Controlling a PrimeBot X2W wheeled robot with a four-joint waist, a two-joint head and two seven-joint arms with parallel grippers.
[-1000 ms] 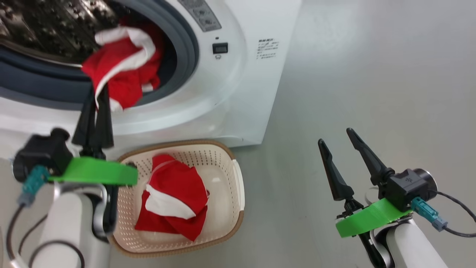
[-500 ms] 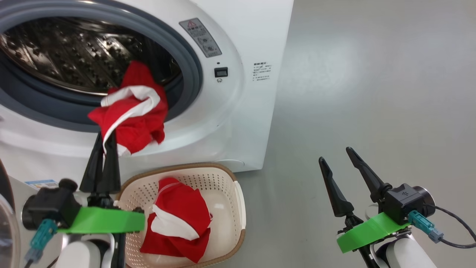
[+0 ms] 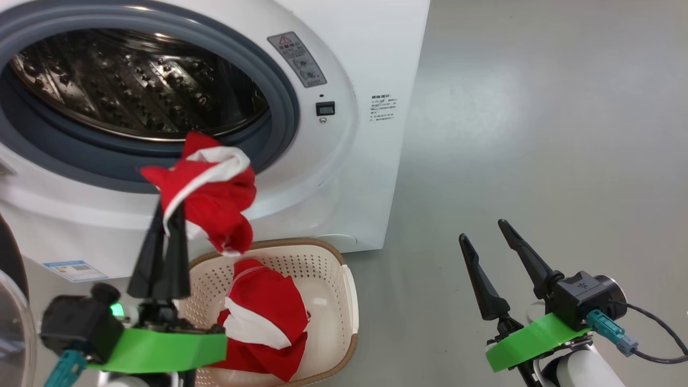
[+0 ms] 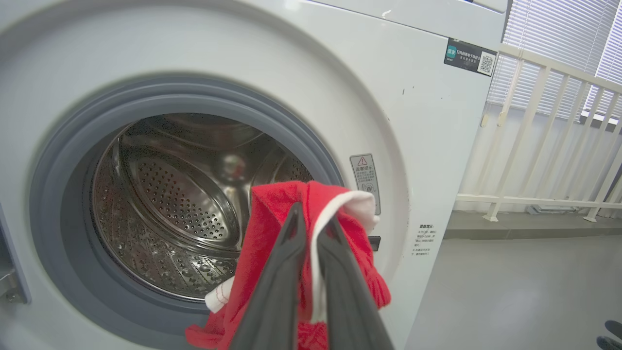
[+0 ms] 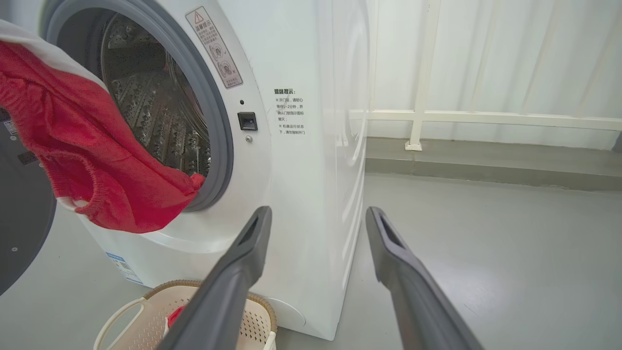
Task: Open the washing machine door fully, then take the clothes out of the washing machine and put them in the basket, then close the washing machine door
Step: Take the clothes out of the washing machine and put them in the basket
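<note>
Head view: left gripper pinching clothes, now pulled out of washing machine; right gripper spread

The floor is smooth pale grey with a dull sheen and runs from the near edge out to the far right. At the far left the white washing machine stands with its base flat on the floor. Just in front of that base, nearer and also on the left, sits the cream basket with its brown rim; whether the two touch cannot be told. Along the far side, right of the machine, a low grey kerb rises from the floor and carries the foot of a white railing.
</note>
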